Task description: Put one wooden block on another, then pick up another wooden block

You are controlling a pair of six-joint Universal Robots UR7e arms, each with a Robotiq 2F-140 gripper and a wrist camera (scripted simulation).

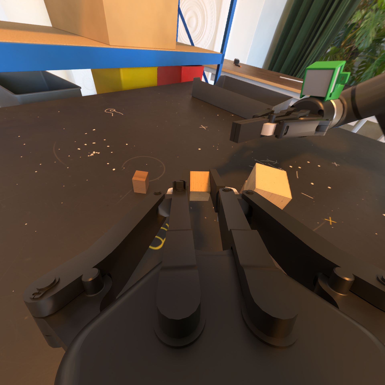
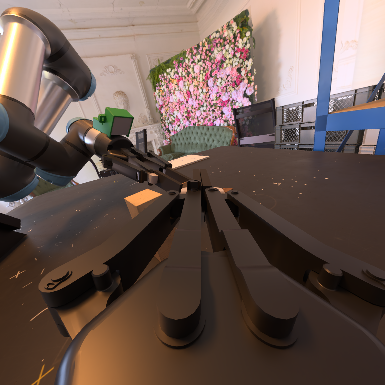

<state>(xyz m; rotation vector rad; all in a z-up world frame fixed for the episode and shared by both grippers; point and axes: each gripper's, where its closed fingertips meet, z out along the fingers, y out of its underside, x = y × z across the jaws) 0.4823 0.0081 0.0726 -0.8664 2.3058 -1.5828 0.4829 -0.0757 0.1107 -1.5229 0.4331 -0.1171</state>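
My left gripper [image 1: 199, 184] is shut on a pale wooden block [image 1: 199, 180] just above or on the dark table [image 1: 83, 198]; I cannot tell which. A small brown wooden block [image 1: 140, 181] stands to its left. A larger pale block [image 1: 268, 185] sits tilted to its right and also shows in the right wrist view [image 2: 143, 200]. My right gripper [image 2: 200, 177] is shut and empty. It hovers above the table behind the larger block in the left wrist view [image 1: 235, 133]. The left gripper's tips are hidden behind it in the right wrist view.
A blue shelf rack [image 1: 104, 55] with a cardboard box [image 1: 125, 20] stands behind the table, with yellow [image 1: 125, 80] and red [image 1: 180, 75] bins and a grey bin [image 1: 37, 87]. A dark open tray lies at the back right. A white sheet [image 2: 187, 161] lies on the table.
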